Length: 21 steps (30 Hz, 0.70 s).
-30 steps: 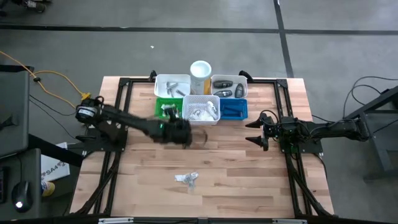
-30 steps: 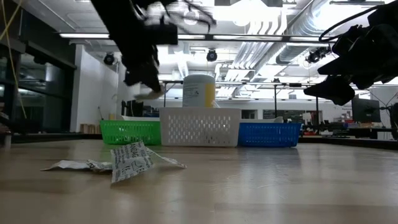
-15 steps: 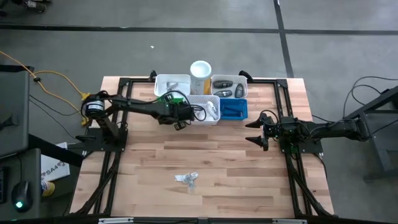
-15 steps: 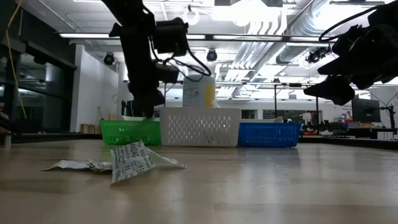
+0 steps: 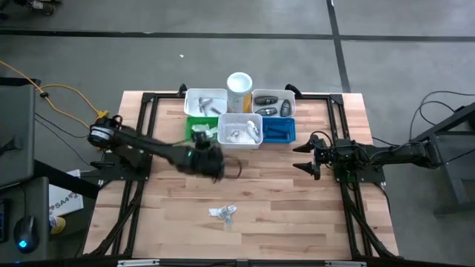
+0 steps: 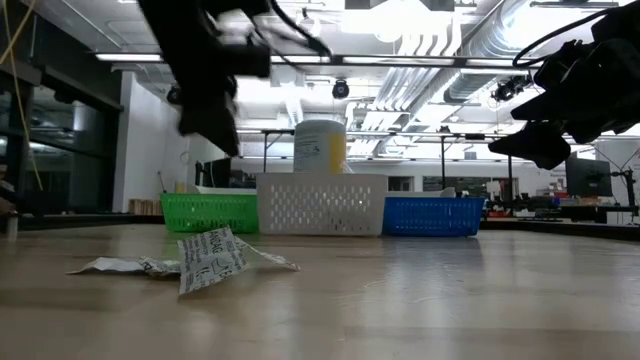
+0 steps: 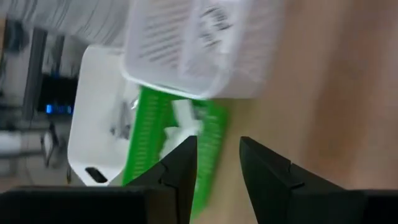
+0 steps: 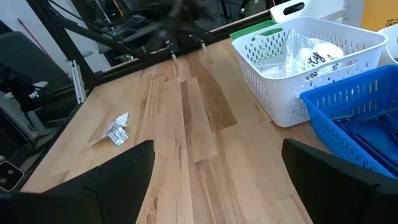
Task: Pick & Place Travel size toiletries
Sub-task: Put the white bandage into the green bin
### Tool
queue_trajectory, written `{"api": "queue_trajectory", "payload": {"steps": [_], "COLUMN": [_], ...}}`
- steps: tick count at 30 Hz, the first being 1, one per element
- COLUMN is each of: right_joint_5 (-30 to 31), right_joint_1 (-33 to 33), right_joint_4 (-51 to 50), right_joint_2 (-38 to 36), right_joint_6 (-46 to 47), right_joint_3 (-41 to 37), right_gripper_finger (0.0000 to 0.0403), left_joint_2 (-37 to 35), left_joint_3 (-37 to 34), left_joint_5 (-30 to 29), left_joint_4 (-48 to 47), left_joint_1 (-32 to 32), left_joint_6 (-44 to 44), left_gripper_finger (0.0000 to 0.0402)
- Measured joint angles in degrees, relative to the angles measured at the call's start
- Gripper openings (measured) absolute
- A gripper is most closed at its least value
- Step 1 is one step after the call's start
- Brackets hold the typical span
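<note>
A wooden table (image 5: 282, 215) filled the overhead view, with a dark robot arm at each side. Nearest the front edge, a few crumpled clear-and-white packets (image 5: 223, 213) with print lay loose on the bare wood, well apart from both arms; in the low view they (image 6: 205, 258) sat in the foreground, one part sticking up off the table.

Farther back, over the middle of the table, the left gripper (image 5: 214, 159) hung in the air just in front of the bins. Its wrist camera showed its two dark fingers (image 7: 183, 163) slightly parted with nothing between them, pointing toward the green bin. The right gripper (image 5: 306, 156) waited above the table's right side, its fingers (image 8: 121, 171) spread wide and empty.

Beyond the left gripper stood a cluster of small rectangular bins. In the front row were a green bin (image 5: 191, 124) with a white packet inside, a white slotted bin (image 5: 239, 119) holding crinkly clear packets (image 8: 311, 55), and a blue bin (image 5: 280, 137) holding thin dark sticks. Behind them were a white bin (image 5: 191, 100) with silvery sachets (image 5: 207, 103) and another white bin (image 5: 291, 103) with dark grey oval pieces (image 5: 269, 99). Between those two back bins stood a tall white cylinder (image 5: 239, 89) with a yellow label.
</note>
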Motion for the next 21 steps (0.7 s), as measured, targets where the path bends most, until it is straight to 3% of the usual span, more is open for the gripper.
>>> {"api": "queue_trajectory", "payload": {"steps": [5, 12, 17, 21], "right_joint_5": [0.0, 0.0, 0.0, 0.0], "right_joint_1": [0.0, 0.0, 0.0, 0.0], "right_joint_4": [0.0, 0.0, 0.0, 0.0], "right_joint_2": [0.0, 0.0, 0.0, 0.0], "right_joint_6": [0.0, 0.0, 0.0, 0.0], "right_joint_3": [0.0, 0.0, 0.0, 0.0], "right_gripper_finger": [0.0346, 0.0346, 0.0346, 0.0346], "left_joint_2": [-0.2, 2.5, 5.5, 8.2], "left_joint_3": [0.0, 0.0, 0.0, 0.0], "left_joint_5": [0.0, -1.3, 3.6, 9.9], "left_joint_4": [-3.0, 0.6, 13.1, 24.5], "left_joint_1": [-11.6, -24.1, -26.8, -26.8], "left_joint_6": [-0.6, -3.0, -11.6, -12.9], "left_gripper_finger": [0.012, 0.012, 0.012, 0.012]}}
